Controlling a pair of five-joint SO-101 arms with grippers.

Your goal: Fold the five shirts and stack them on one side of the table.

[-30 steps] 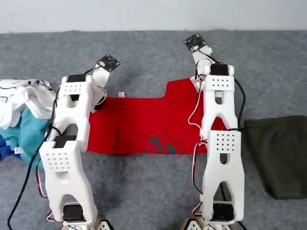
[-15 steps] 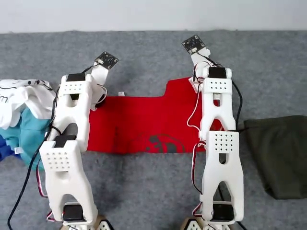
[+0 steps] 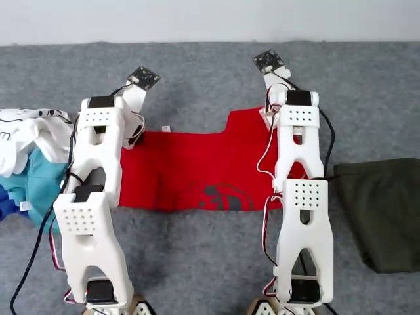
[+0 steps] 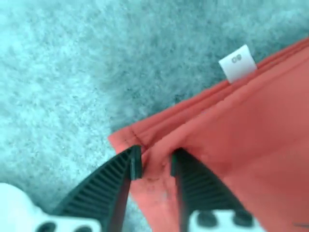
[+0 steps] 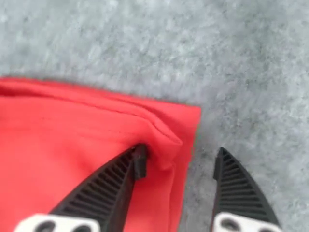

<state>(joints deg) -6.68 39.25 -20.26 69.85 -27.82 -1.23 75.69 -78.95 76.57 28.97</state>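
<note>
A red shirt (image 3: 197,170) lies flat across the middle of the grey table, print side up. My left gripper (image 3: 133,134) sits at its far left corner. In the left wrist view the gripper (image 4: 154,162) presses on the red cloth (image 4: 251,135) near the hem, fingers a narrow gap apart, cloth between them. My right gripper (image 3: 270,115) is at the shirt's far right corner. In the right wrist view it (image 5: 181,162) stands wide open, one finger on the red cloth (image 5: 72,130), the other over bare table past the edge.
A heap of white, teal and blue shirts (image 3: 26,151) lies at the left edge. A dark olive shirt (image 3: 384,210) lies at the right. A small white tag (image 3: 166,129) sticks out of the red shirt's far hem.
The left arm has risen slightly. The right arm has barely moved, and the red shirt lies where it did.
</note>
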